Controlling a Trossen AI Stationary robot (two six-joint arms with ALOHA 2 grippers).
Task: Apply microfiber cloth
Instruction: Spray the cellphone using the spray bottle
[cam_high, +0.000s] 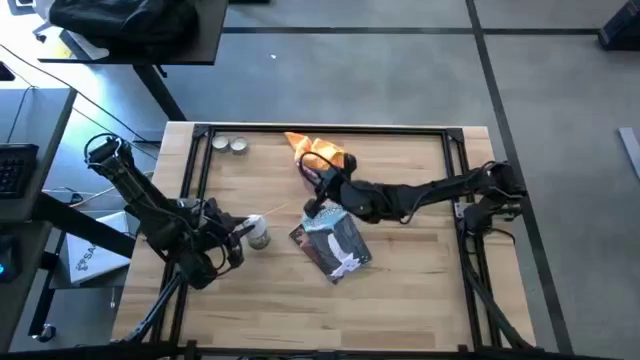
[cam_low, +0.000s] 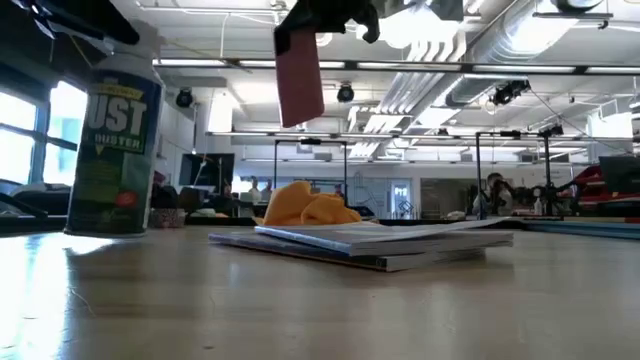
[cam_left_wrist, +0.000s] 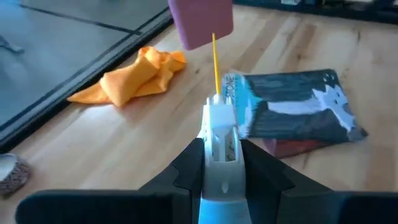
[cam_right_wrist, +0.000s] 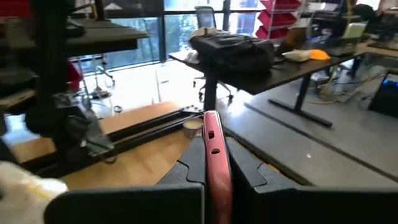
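- The left gripper sits low near the table's left front, its fingers closed on a duster can whose white nozzle and thin yellow straw point toward the middle of the table.
- Just past the straw tip lies the blue-grey printed packet, flat on top of another printed item on the wooden table, with open wood to its front and right.
- The right gripper reaches in from the right side and hangs above the packet's far edge, fingers clamped on a thin pink phone held on edge, clear of the tabletop.
- The microfiber cloth lies crumpled behind the packet, close to the table's far rail, untouched by either gripper; the right gripper hangs near it.
- Two small round tins sit at the far left corner, well apart from the cloth.
- Beyond the far edge is grey floor and a dark desk.
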